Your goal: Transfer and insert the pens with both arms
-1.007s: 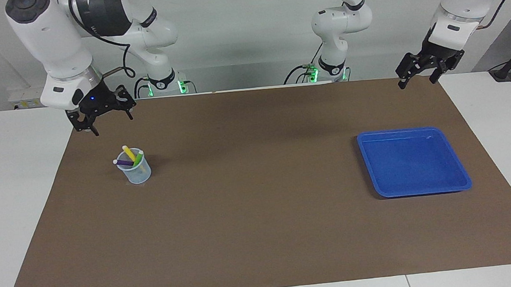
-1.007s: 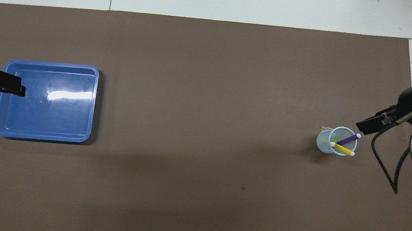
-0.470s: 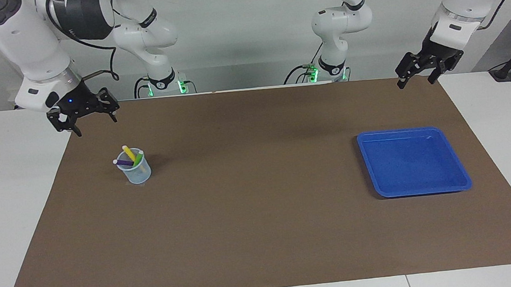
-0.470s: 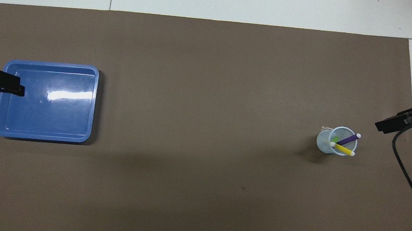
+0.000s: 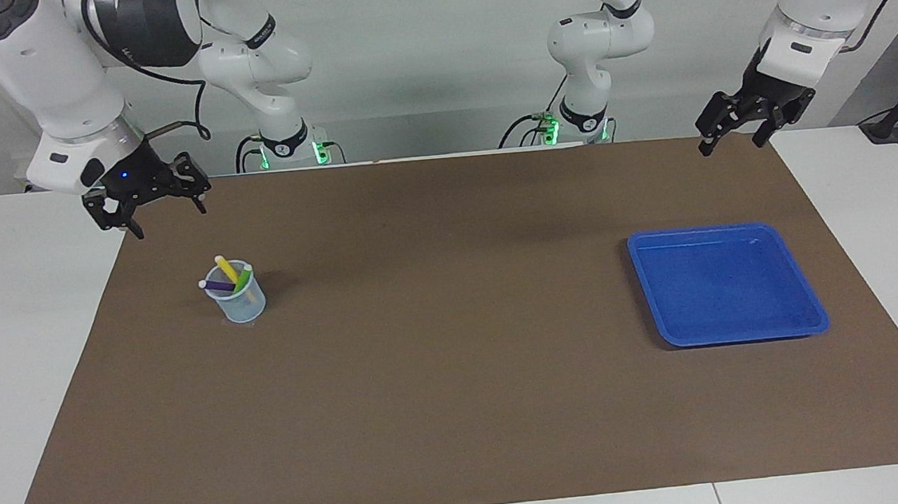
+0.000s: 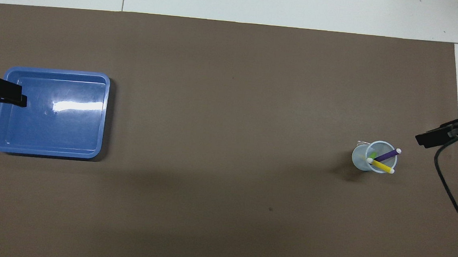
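All three pens [image 5: 225, 278] stand in the cup [image 5: 238, 302]; the tray [image 5: 731, 318], at its 3 o'clock in the facing view, is empty. Left gripper [image 5: 736, 133] and right gripper [image 5: 147, 208] hang open, holding nothing. The task looks finished.

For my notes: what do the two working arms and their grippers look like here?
Both are large white jointed arms with dark grey joint covers and silver wrist rings. Each ends in a black two-finger gripper with linked fingers. The right gripper shows a small blue light on its body, and a black cable loops beside its wrist. The left gripper has black cables trailing from the arm above it.
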{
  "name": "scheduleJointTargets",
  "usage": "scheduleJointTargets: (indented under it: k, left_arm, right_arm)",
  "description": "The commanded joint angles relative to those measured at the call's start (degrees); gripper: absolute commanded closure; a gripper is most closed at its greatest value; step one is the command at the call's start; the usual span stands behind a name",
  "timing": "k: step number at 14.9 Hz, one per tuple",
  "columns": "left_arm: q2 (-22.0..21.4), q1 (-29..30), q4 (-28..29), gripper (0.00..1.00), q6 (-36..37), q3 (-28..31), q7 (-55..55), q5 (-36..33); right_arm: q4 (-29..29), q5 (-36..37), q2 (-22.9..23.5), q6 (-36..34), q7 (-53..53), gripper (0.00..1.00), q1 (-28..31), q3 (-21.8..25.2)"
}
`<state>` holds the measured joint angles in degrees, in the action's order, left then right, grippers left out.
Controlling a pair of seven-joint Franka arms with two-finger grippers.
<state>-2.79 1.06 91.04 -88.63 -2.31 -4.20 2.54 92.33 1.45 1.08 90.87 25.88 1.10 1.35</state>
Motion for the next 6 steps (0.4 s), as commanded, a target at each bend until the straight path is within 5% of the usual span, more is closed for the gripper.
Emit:
scheduleJointTargets:
  k: [1,6]
  left_arm:
    - [-0.02,0.35,-0.51,0.00,0.21,-0.06,0.42,0.71]
    - [0.06,0.35,-0.51,0.00,-0.06,-0.15,0.42,0.63]
  right_arm:
    - [-0.74,-0.57,-0.28,-1.58,-0.83,0.00,0.40,-0.12]
    - [-0.74,-0.48,-0.28,-1.66,-0.83,0.00,0.31,-0.47]
